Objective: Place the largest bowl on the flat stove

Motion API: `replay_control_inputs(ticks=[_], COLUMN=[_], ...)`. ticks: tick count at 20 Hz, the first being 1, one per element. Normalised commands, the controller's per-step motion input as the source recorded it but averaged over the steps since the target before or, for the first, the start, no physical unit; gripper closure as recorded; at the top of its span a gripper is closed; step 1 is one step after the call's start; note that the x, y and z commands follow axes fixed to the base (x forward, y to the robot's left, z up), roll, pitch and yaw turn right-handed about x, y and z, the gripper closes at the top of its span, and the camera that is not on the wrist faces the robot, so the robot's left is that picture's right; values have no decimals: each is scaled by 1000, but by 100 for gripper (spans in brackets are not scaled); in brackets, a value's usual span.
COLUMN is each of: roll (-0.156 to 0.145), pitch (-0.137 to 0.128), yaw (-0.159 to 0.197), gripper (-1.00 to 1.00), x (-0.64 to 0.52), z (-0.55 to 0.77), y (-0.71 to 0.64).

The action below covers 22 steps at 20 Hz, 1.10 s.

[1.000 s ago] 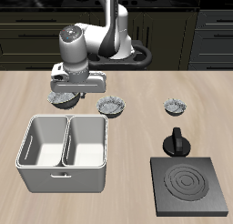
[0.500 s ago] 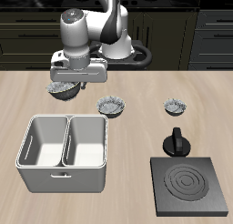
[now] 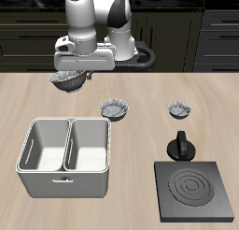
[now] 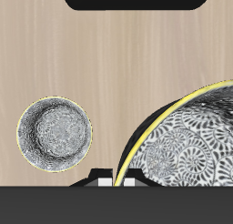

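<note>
Gripper [image 3: 71, 77] is holding the largest bowl [image 3: 67, 80] aloft, jaws clamped on its rim, above the worktop [image 3: 140, 89] behind the white basin [image 3: 65, 157]. 2 smaller bowls [image 3: 114, 108] are resting mid-worktop. Transfer to the flat stove [image 3: 194, 193] is remaining.

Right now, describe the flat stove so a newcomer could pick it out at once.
Start at the white two-compartment basin near the table's front edge. Look along that edge to the far corner: the flat stove lies there. It is the only black square plate, marked with dark concentric rings, with a black knob at its back edge.
</note>
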Motion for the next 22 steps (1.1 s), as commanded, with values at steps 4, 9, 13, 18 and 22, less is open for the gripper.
replay_control_inputs(ticks=[4,9,13,18,22], roll=[19,25,16,-5,1], pitch=[-37,-38,-11,-8,-10], yaw=[-12,14,20,-16,-5], gripper=[100,100,100,100,100], x=[51,-3,109,257,290], z=[492,300,171,236,208], y=[244,177,197,311,318])
